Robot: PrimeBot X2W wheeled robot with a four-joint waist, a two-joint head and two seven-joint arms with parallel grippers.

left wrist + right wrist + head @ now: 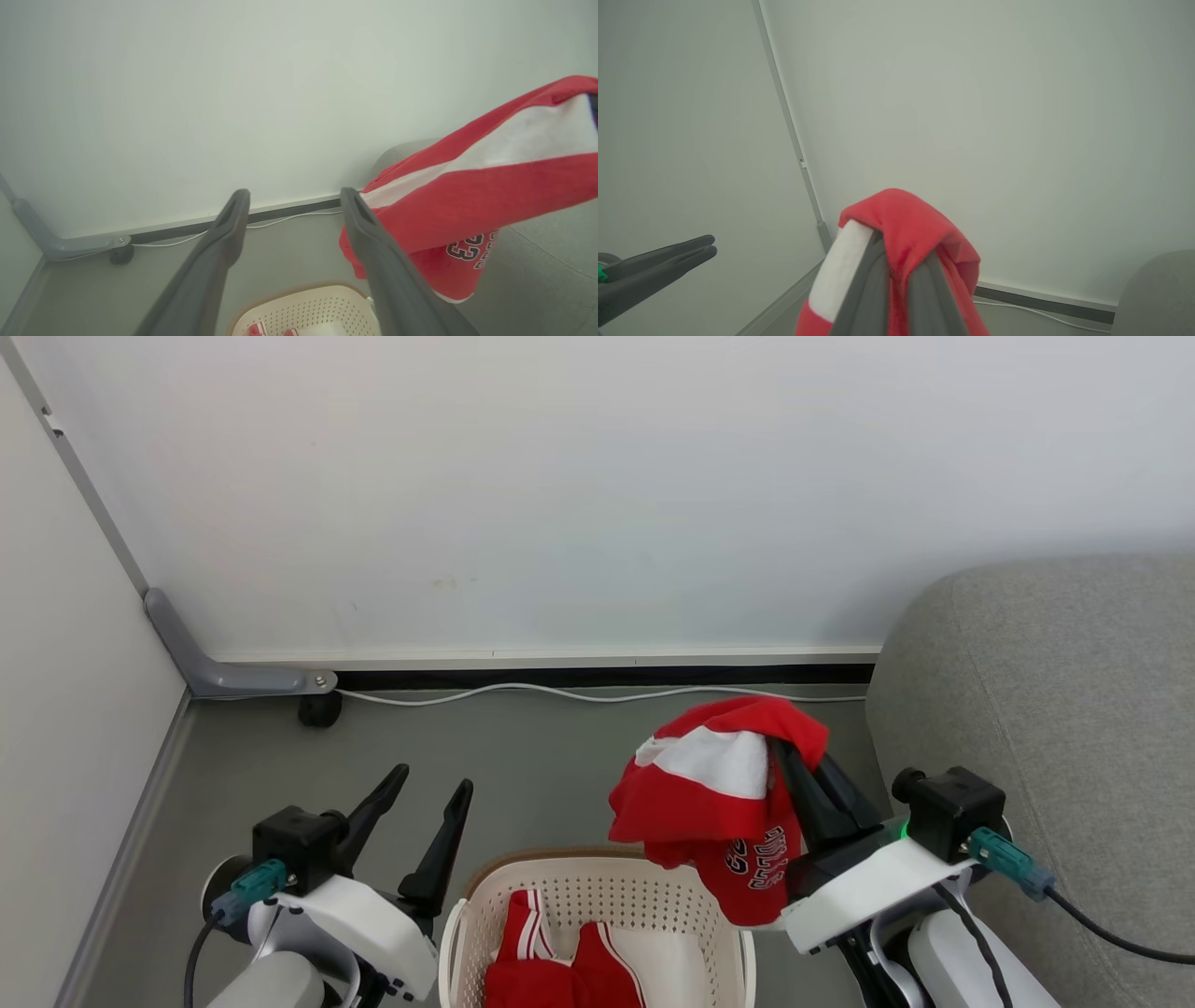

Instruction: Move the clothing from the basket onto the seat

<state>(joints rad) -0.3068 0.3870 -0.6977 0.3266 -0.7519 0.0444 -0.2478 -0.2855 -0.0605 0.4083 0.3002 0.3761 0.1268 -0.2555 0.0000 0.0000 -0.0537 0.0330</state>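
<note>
The red top [719,803] hangs in the air, just above the back right corner of the basket [560,868]. It has a white band and some letters on the part that hangs low. The right gripper [801,775] holds it: the two dark fingers are pressed together on a fold near the top of the cloth, and the rest flops down on both sides. I think the top is very light and soft, so it will bend, swing and sag, and it will not break. It may slip if only a thin bit is pinched, so a thick bunched fold is the best place to hold it. More red clothes [560,971] with white stripes lie on the basket floor, at 7 o'clock from the red top. The seat [1055,691] is the big grey couch at 3 o'clock from the top, close by but not touching it. To me, the next job looks like a swing over to 3 o'clock and a drop on the grey cushion. The left gripper [432,779] waits at 9 o'clock from the basket, with its fingers spread wide and nothing in them. A white cable [579,693] runs along the bottom of the wall at 12 o'clock
</note>
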